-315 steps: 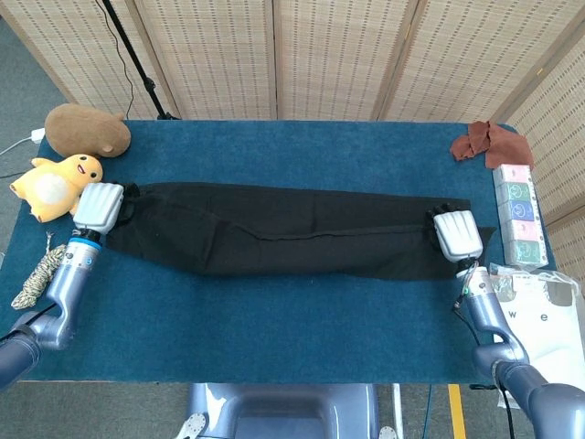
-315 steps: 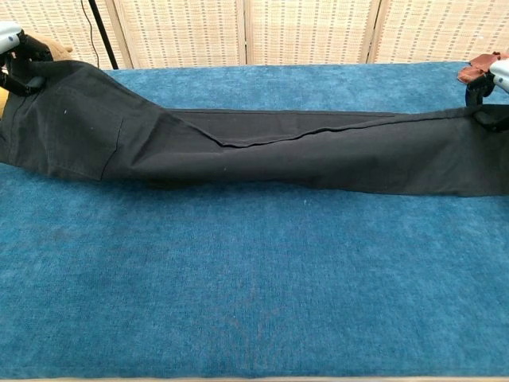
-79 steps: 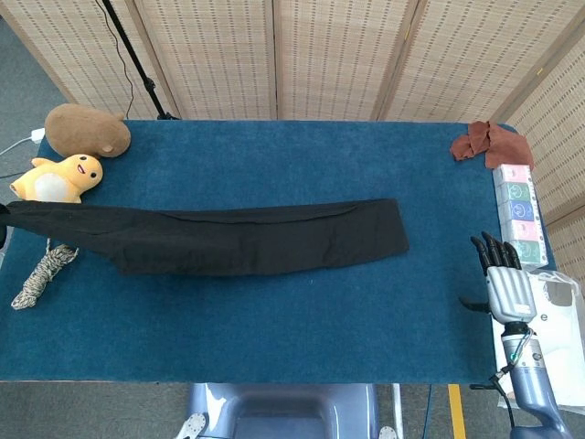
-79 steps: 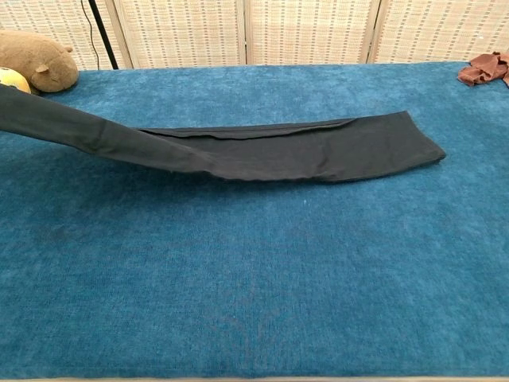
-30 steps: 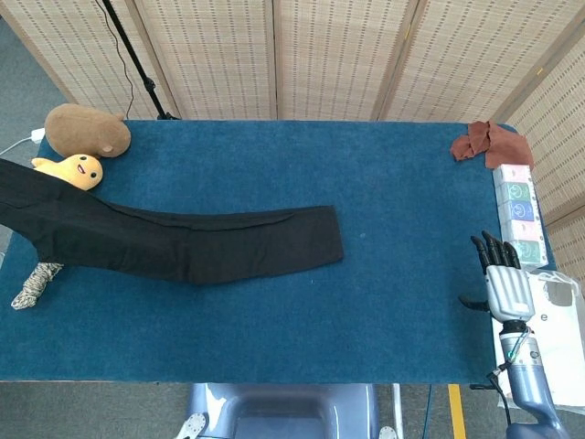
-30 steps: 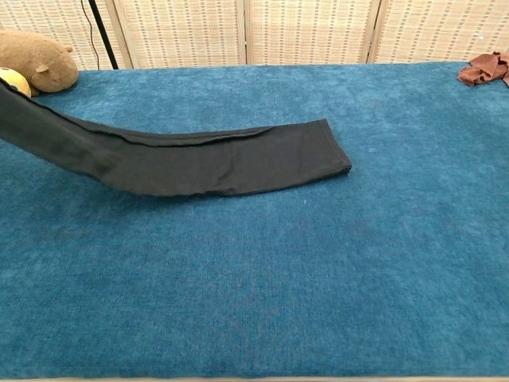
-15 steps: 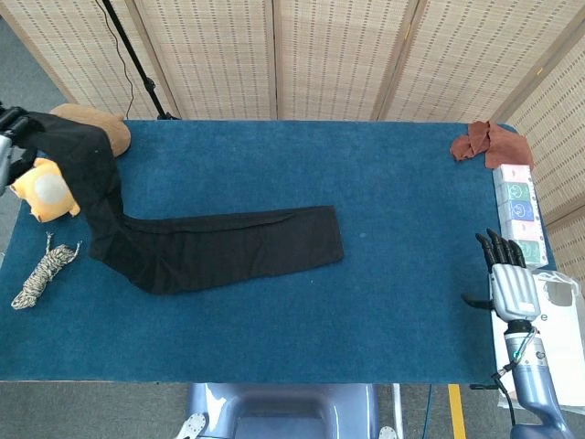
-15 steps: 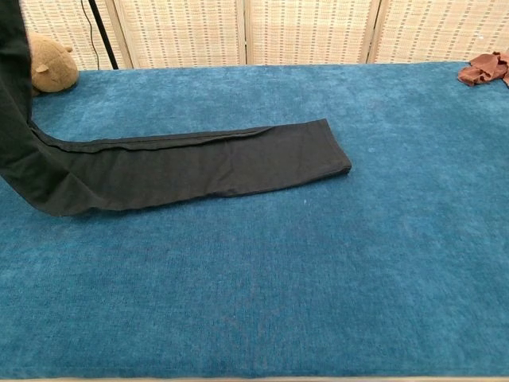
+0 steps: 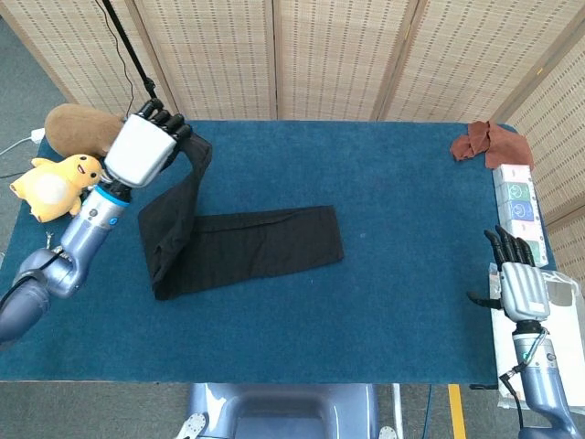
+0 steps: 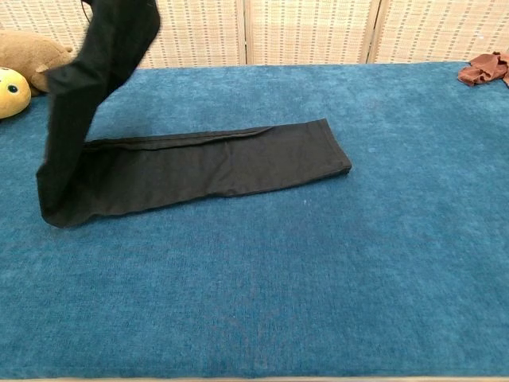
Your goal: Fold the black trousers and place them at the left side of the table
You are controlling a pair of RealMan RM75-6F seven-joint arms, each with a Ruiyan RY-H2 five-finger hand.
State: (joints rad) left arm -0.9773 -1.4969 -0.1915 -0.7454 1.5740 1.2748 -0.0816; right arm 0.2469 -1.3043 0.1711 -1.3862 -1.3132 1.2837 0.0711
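The black trousers [image 9: 247, 245] lie on the blue table [image 9: 384, 302], their leg end toward the centre [image 10: 238, 163]. My left hand [image 9: 144, 146] grips the waist end and holds it lifted above the table's left part, so the cloth hangs down in a bend [image 10: 75, 119] and doubles back over the flat part. In the chest view the left hand itself is cut off at the top edge. My right hand [image 9: 516, 279] hovers off the table's right front corner, fingers spread, holding nothing.
A brown plush [image 9: 78, 128] and a yellow duck plush [image 9: 57, 183] sit at the far left edge. A rust-coloured cloth [image 9: 484, 142] lies at the back right corner, with pastel boxes [image 9: 516, 210] along the right edge.
My left hand has swung the lifted waist end from the far left rightward over the table, and the fold in the trousers has shifted right. The right hand has let go of the cloth and moved away.
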